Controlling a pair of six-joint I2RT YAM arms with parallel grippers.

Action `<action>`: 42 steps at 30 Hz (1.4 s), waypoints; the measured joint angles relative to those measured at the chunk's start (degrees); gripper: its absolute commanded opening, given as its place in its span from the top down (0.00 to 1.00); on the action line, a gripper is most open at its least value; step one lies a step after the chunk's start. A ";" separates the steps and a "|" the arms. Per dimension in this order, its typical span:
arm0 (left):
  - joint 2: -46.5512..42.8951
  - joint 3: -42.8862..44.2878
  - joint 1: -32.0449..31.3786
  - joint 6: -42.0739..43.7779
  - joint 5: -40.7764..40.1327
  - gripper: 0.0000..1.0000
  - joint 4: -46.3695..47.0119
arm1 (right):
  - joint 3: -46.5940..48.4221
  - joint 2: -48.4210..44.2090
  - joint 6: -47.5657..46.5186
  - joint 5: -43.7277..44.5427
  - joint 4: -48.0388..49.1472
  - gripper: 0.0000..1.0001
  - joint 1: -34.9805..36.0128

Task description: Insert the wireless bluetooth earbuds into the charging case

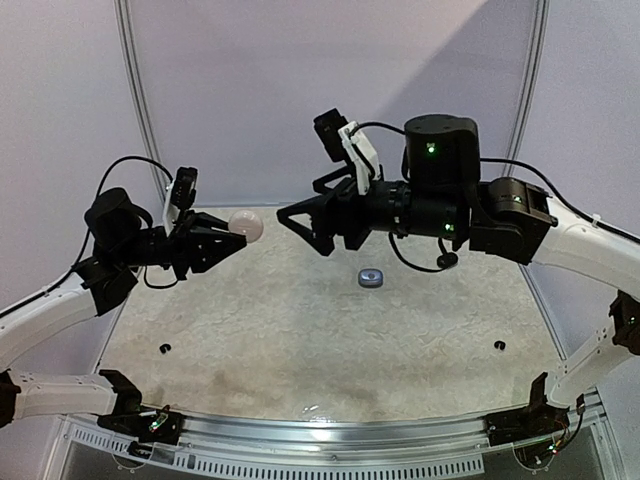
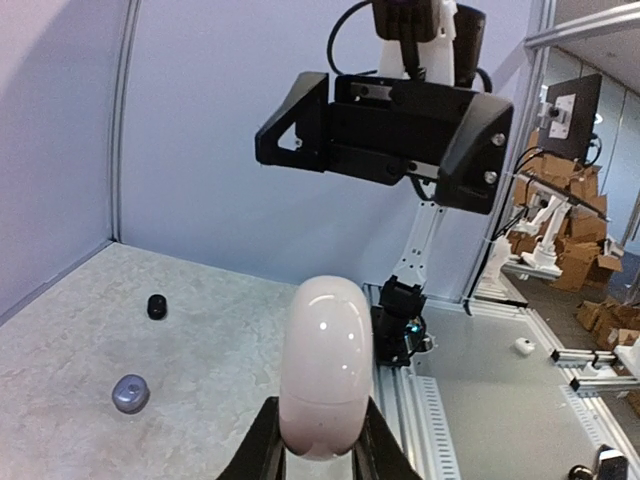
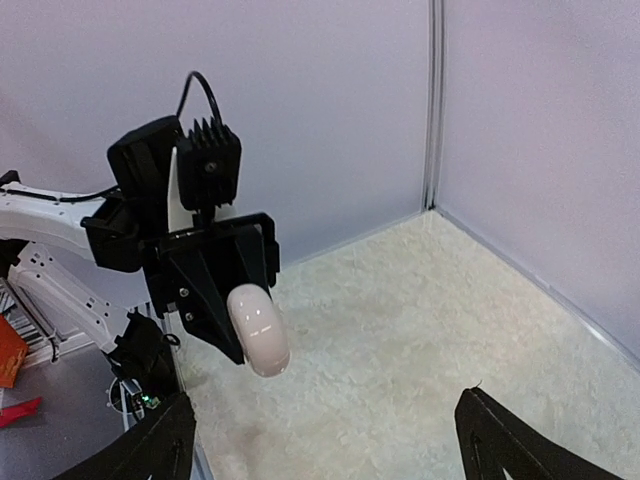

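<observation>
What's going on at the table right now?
The left claw is shut on a white egg-shaped charging case and holds it up above the table. The case looks closed. The right claw hovers facing it, jaws wide open and empty. Down on the table lie one black earbud and a small grey item, too small to identify. Neither claw is touching them.

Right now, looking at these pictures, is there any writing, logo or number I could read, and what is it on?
No text can be read anywhere in these views.
white case: plain and glossy, no marking visible.
grey case: too small to show any mark.
cardboard boxes: any print is too blurred to read.
orange object: cut off at the edge, no legible writing.
</observation>
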 measured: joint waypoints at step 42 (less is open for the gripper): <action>7.89 6.45 -3.15 -13.60 -1.53 1.00 6.25 | 10.38 15.02 6.99 -38.64 6.49 0.90 -11.06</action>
